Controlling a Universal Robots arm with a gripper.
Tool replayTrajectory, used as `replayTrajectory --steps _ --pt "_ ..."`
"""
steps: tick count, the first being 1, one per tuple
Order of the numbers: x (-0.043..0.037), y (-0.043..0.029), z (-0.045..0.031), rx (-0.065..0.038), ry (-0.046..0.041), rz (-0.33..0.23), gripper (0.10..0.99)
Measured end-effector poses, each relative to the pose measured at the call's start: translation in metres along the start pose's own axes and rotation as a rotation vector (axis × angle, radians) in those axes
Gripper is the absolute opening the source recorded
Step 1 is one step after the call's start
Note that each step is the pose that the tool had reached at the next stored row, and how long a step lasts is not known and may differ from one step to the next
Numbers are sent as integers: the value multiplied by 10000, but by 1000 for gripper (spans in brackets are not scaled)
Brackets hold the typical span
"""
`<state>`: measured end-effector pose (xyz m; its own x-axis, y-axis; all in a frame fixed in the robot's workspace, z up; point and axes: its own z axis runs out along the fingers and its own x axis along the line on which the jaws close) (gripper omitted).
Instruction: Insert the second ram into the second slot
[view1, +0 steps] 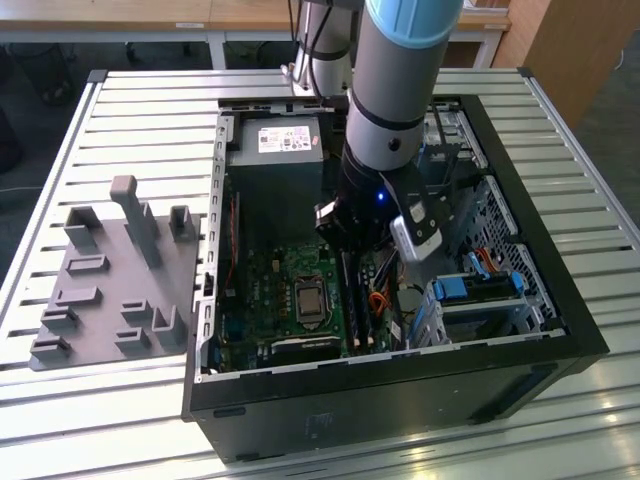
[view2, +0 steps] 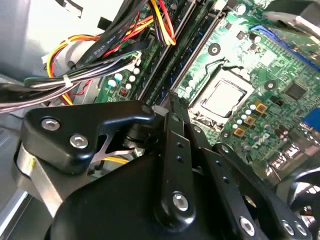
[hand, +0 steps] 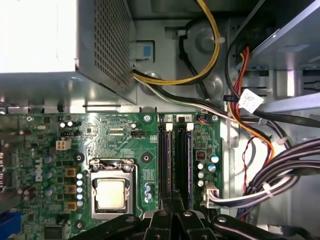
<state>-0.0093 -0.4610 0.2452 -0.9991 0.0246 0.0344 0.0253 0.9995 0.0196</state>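
My gripper (view1: 352, 243) is down inside the open computer case (view1: 560, 300), over the green motherboard (hand: 120, 135). Its black fingers are shut together, and their tips (hand: 173, 199) are at about the middle of the two long memory slots. The second slot (hand: 183, 160) holds a thin dark stick standing on edge, which I take for the second ram. The slot beside it (hand: 165, 160) looks filled too. In the second wrist view the gripper (view2: 167, 106) points at the same slots (view2: 176, 65). I cannot tell whether anything is pinched between the tips.
The processor socket (hand: 111, 192) lies beside the slots. Cable bundles (hand: 270, 180) run along the other side, below the drive cage (view1: 480, 295). The power supply (view1: 275, 145) sits at the case's far end. A grey fixture block (view1: 110, 280) stands on the slatted table (view1: 130, 100).
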Motion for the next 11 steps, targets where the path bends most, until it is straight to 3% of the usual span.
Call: replayTrajectory --steps 3,11 --pt "2 1 -59 1 5 0 106" --pt "2 2 -66 -1 14 0 106"
